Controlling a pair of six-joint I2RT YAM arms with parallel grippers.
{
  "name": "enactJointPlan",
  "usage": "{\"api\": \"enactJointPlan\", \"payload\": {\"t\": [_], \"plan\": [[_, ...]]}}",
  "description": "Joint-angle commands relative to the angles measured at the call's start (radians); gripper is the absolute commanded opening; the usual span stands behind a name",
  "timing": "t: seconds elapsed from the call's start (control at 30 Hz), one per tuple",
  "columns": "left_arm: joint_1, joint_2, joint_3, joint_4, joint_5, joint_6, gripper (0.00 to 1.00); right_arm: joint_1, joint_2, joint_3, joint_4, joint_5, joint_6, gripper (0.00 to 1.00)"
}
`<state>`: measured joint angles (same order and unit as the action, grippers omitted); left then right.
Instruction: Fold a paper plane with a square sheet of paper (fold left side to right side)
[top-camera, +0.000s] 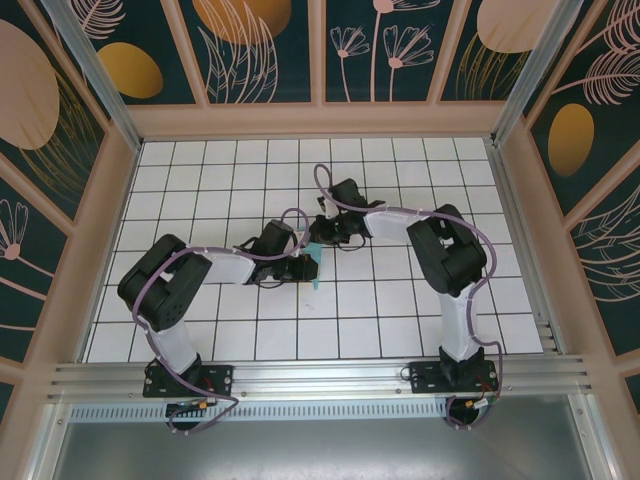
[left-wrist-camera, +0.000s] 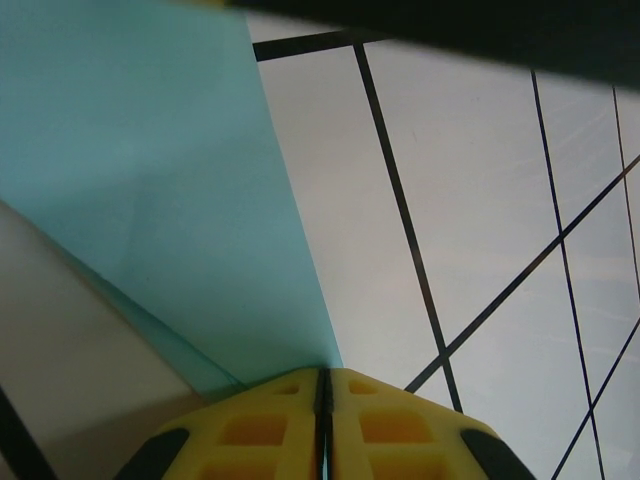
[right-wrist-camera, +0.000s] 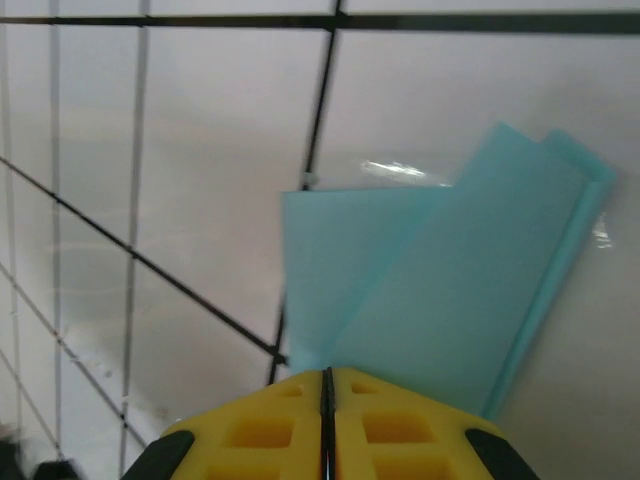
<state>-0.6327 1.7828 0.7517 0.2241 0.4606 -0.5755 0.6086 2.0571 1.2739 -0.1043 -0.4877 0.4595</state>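
Left hand (left-wrist-camera: 323, 373) pinches the folded paper (left-wrist-camera: 150, 200) — right hand (right-wrist-camera: 327, 373) shut, tips touching it.

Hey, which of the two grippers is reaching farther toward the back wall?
The right gripper: seen from above, it sits farther up the grid, while the left gripper is nearer the arm bases, right beside the blue paper.

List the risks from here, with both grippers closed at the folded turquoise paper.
1. The left gripper and right gripper both appear to pinch the thin turquoise paper. Pulling apart could tear it or slip it free.
2. In the right wrist view the layers fan out unevenly. Creasing now would likely set a crooked fold.
3. From above, the two grippers sit close together, so they might collide.
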Motion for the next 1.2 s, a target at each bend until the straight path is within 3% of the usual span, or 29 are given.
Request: {"api": "enactJointPlan", "payload": {"t": [0.0, 0.27, 0.57, 0.83, 1.17], "plan": [[0.002, -0.001, -0.028, -0.097, -0.09, 0.027, 0.14, -0.002, 0.041, 0.032, -0.01, 0.031, 0.007, 0.11], [0.002, -0.107, 0.016, -0.139, -0.089, 0.031, 0.23, -0.001, 0.061, 0.019, -0.033, 0.064, 0.0, 0.11], [0.0, -0.189, 0.03, -0.09, 0.024, 0.035, 0.23, 0.005, 0.056, 0.017, -0.031, 0.067, 0.002, 0.11], [-0.024, -0.076, 0.084, -0.045, 0.083, 0.037, 0.21, 0.009, 0.058, 0.018, -0.036, 0.068, 0.001, 0.11], [-0.034, 0.005, 0.108, -0.092, 0.059, 0.07, 0.21, 0.011, 0.063, 0.027, -0.051, 0.083, -0.007, 0.11]]}}
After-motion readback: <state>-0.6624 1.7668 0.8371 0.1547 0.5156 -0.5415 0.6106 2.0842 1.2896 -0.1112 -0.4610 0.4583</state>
